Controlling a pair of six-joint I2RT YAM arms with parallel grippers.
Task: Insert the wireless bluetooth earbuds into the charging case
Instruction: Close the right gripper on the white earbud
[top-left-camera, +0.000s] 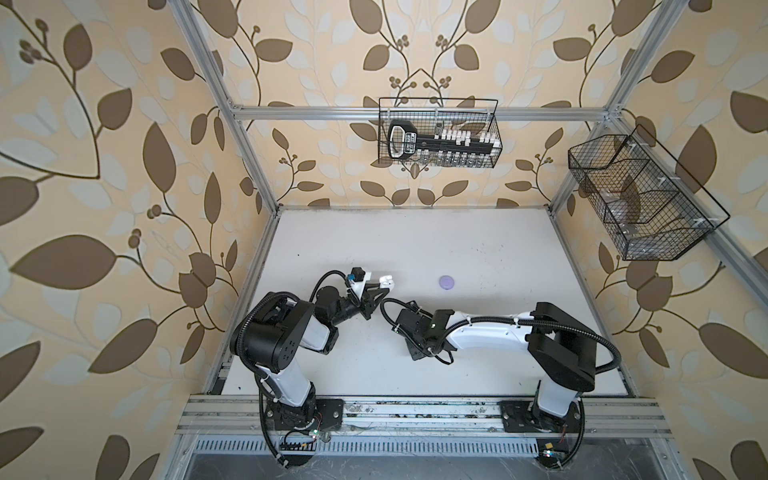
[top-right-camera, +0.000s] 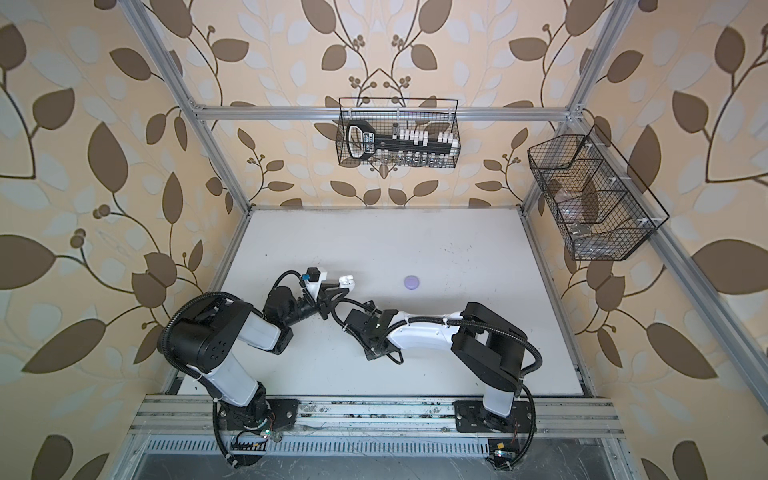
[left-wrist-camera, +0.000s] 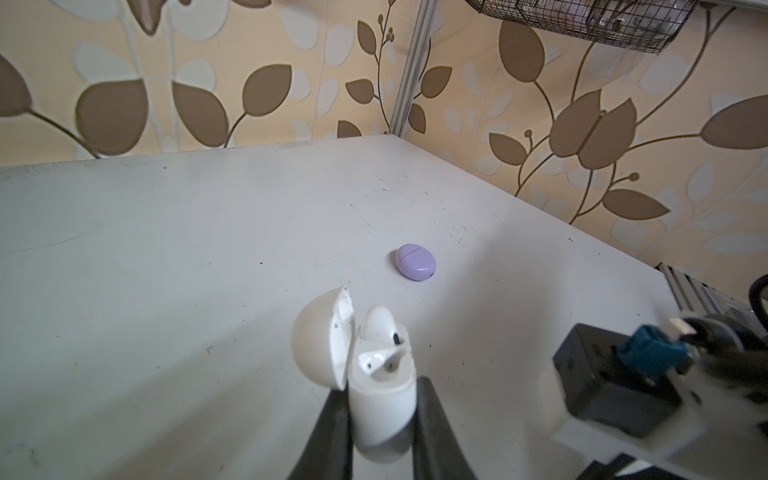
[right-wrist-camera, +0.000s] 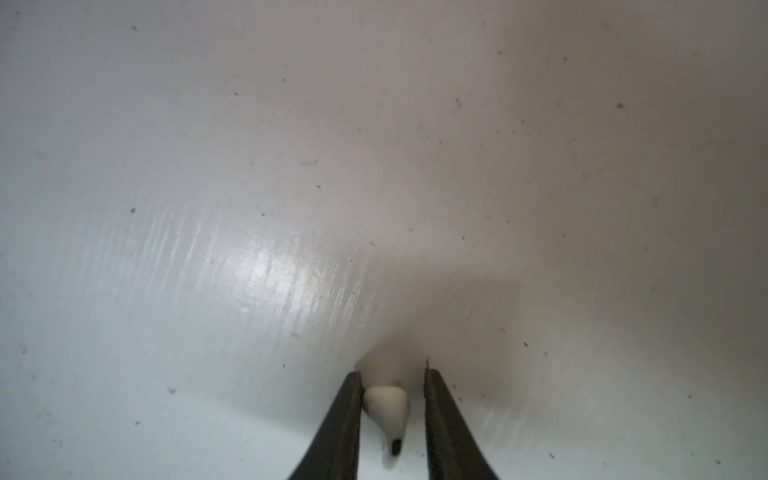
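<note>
My left gripper (left-wrist-camera: 379, 386) is shut on the body of a white charging case (left-wrist-camera: 380, 411), held upright with its lid (left-wrist-camera: 320, 345) swung open. One white earbud (left-wrist-camera: 380, 328) stands in the far slot; I cannot tell whether the nearer well is filled. In both top views the case (top-left-camera: 387, 280) (top-right-camera: 347, 281) sits left of centre. My right gripper (right-wrist-camera: 392, 372) points down at the table, its fingers (right-wrist-camera: 345, 415) on either side of a white earbud (right-wrist-camera: 388, 405). One finger touches the earbud and a gap shows at the other. A closed lavender case (top-left-camera: 446, 282) (left-wrist-camera: 415, 262) lies beyond.
A wire basket (top-left-camera: 438, 133) with a black-and-white tool hangs on the back rail. A second wire basket (top-left-camera: 640, 199) hangs on the right post. Aluminium frame posts border the white table (top-left-camera: 478, 249), and the arm bases stand on the front rail (top-left-camera: 415, 415).
</note>
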